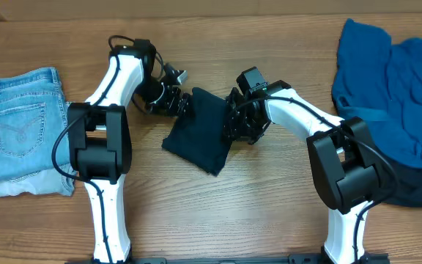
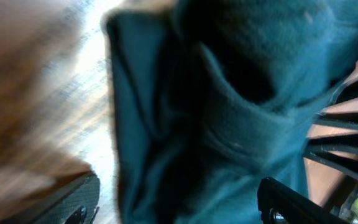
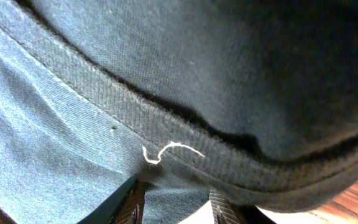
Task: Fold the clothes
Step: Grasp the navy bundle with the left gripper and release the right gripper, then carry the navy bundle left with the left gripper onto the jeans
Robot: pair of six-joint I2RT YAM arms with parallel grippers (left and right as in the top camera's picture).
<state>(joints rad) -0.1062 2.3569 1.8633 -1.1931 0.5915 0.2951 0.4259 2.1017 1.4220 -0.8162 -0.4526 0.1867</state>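
A dark navy garment point(image 1: 204, 136) lies crumpled on the wooden table between my two grippers. My left gripper point(image 1: 184, 103) is at its upper left corner. In the left wrist view its fingers point(image 2: 176, 208) are wide apart, with the garment point(image 2: 229, 112) bunched between and ahead of them; that view is blurred. My right gripper point(image 1: 234, 121) is at the garment's right edge. In the right wrist view its fingers point(image 3: 176, 205) are closed in on the cloth just below a thick hem point(image 3: 197, 143), which carries a loose white thread.
Folded light denim shorts point(image 1: 22, 128) lie at the far left. A heap of blue clothes point(image 1: 394, 88) sits at the far right, over a dark garment point(image 1: 416, 187) near the right edge.
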